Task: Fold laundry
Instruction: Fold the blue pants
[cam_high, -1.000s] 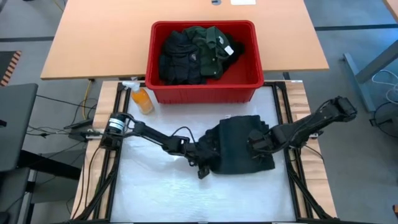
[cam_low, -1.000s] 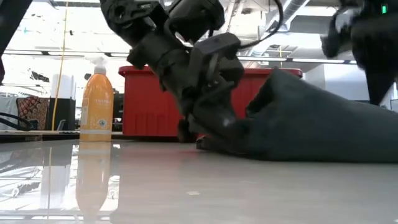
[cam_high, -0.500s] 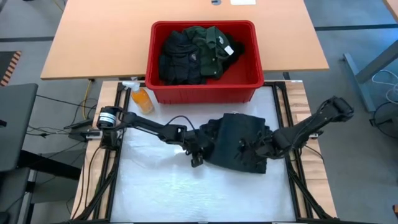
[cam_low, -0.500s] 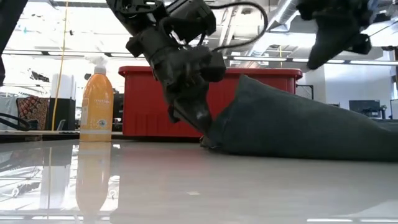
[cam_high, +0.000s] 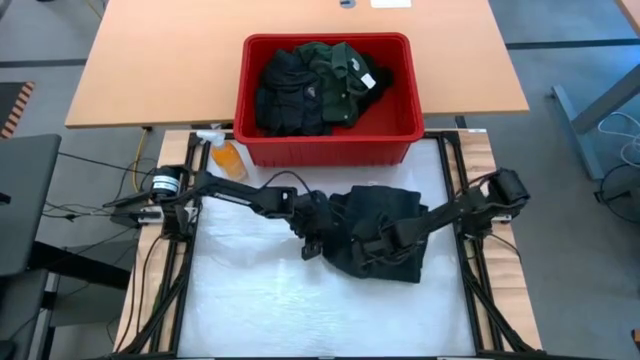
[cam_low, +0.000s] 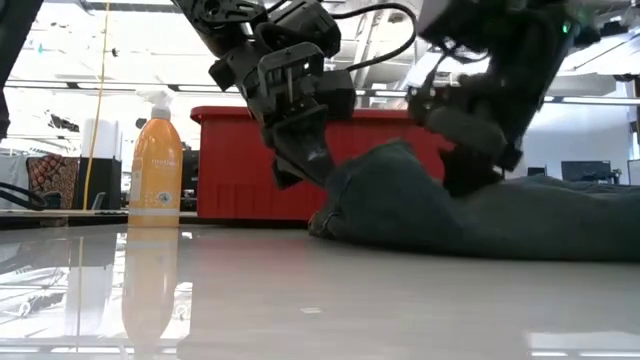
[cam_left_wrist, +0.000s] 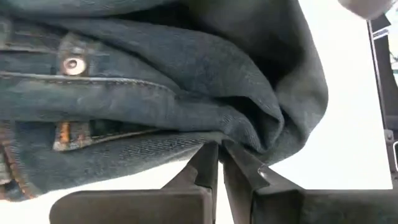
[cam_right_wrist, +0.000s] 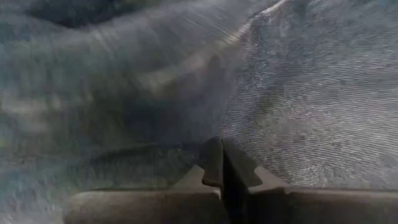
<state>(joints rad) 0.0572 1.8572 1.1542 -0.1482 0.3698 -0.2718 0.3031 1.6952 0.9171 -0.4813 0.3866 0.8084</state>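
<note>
Table (cam_high: 250, 300): a white work surface is seen in front of a wooden desk; one garment lies on it, the rest of the laundry is kept in the basket at its far edge.
Red basket (cam_high: 405, 135): several dark garments are heaped inside, unfolded; among them a green shirt (cam_high: 340, 70) with a white neck label is seen on top. None of this pile is judged to have been dealt with yet.
Jeans (cam_high: 385, 215): a dark denim garment is bunched into a thick, uneven bundle near the middle of the table, just in front of the basket. A rivet and pocket seam are shown in the left wrist view. It is folded over on itself but not flat or squared.
Left gripper (cam_high: 312, 243): it is placed at the bundle's left edge, fingers drawn together. In the left wrist view the tips meet right at a fold of denim; whether cloth is pinched between them cannot be told.
Right gripper (cam_high: 375, 243): it is pressed down onto the top of the bundle, fingers closed tight together; nothing is seen held, only denim under the tips.
Spray bottle (cam_high: 226, 158): an orange bottle is stood left of the basket, apart from the work.
Progress: the task is judged to be early; one garment is partly folded, its finishing and the whole basket are left.
</note>
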